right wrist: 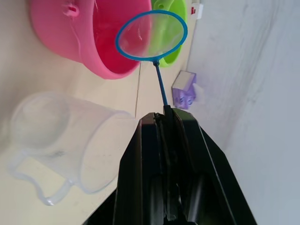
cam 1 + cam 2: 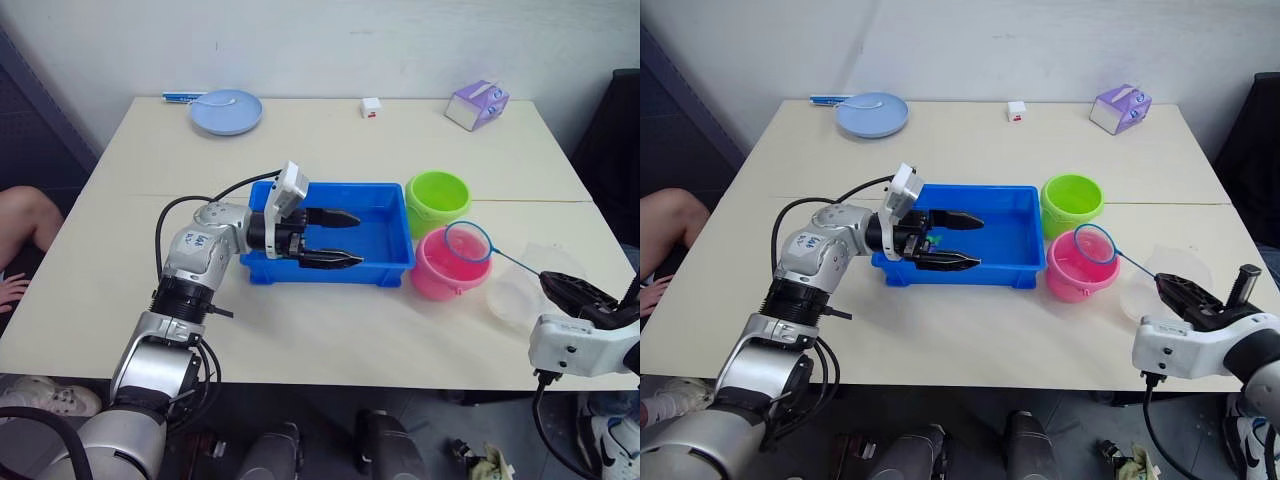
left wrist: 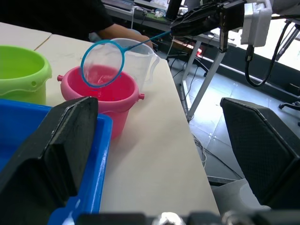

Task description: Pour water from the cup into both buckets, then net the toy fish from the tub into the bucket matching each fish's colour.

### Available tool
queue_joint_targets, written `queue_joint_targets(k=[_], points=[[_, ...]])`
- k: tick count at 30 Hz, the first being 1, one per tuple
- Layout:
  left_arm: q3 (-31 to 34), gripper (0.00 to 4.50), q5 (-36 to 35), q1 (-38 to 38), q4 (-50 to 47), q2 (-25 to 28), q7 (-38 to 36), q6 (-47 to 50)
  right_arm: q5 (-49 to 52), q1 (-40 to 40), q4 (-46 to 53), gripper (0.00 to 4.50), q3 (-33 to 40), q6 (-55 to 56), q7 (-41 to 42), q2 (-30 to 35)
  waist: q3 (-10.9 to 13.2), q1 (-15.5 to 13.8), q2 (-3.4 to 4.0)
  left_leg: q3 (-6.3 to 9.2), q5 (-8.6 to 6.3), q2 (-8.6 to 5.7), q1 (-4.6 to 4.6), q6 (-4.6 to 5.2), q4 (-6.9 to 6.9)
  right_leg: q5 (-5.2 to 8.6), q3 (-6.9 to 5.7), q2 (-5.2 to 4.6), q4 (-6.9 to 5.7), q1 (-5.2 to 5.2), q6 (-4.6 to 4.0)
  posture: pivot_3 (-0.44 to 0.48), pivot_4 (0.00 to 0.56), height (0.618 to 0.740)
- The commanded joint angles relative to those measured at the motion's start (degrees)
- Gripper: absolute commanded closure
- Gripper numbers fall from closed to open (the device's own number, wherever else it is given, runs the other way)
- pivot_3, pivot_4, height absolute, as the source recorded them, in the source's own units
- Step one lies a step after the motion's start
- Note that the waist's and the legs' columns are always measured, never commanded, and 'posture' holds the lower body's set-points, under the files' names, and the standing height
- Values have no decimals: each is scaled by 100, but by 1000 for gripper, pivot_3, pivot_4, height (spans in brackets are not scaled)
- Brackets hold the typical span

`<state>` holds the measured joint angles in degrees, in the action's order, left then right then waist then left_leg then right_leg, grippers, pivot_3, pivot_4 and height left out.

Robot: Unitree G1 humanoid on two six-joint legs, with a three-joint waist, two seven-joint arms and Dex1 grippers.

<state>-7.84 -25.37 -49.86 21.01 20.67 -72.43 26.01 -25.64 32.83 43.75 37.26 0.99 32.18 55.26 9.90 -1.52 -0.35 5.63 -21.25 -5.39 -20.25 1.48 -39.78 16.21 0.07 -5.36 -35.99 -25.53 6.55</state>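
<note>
Risk lies in the right gripper's (image 2: pixel 1175 291) jaws, clamped on the thin-handled blue-hooped net (image 2: pixel 468 242) over the round pink plastic bucket (image 2: pixel 440 270) near the table's right edge, tipping it, while the left gripper's (image 2: pixel 332 238) jaws gape empty over the blue rectangular plastic tub (image 2: pixel 390 270).

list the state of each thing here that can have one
left gripper: jaws open, over the tub
right gripper: shut on the net's stick
net: held over the pink bucket
pink bucket: upright, holds water
green bucket: upright
tub: open-topped
cup: upright on the table
</note>
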Motion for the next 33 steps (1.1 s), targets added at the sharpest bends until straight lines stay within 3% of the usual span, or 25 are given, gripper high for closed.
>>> queue_joint_targets(k=[1,5,9,13,22,33], points=[[111,0,46,-95,-27,36,-22,-126,364,-473,7,3739,102,-97,42,-346,0,2,0,0,0,0,0,0,0,0,0,0,0,1,0,0,150,740],[212,0,284,-17,304,271,151,-319,1832,-1719,190,3739,-573,-1226,267,-855,0,37,-1,5,0,6,1,0,-4,0,-1,-1,0,5,0,0,150,740],[391,0,461,184,533,682,321,-460,2711,-2905,111,3739,-1507,-2281,478,-1125,1,98,-1,6,0,9,9,-1,2,1,3,0,-5,3,-2,0,150,740],[732,0,456,678,128,1287,540,-275,3208,-4014,-337,3739,-2632,-2972,723,-1275,1,150,0,10,0,10,6,-2,6,1,2,-1,-1,-2,-3,0,150,740],[1548,0,341,2026,-1266,2259,1173,229,2940,-5699,-2141,3739,-4502,-2778,880,-1858,0,114,-1,22,-1,2,-7,-1,-3,1,-9,-8,-1,-5,-3,0,150,740],[2048,0,-104,2900,-2631,2292,1841,938,2250,-6648,-3794,3739,-5455,-1696,896,-2427,1,165,0,25,-1,6,-8,-2,3,1,-14,-6,-8,-7,-4,0,150,740]])
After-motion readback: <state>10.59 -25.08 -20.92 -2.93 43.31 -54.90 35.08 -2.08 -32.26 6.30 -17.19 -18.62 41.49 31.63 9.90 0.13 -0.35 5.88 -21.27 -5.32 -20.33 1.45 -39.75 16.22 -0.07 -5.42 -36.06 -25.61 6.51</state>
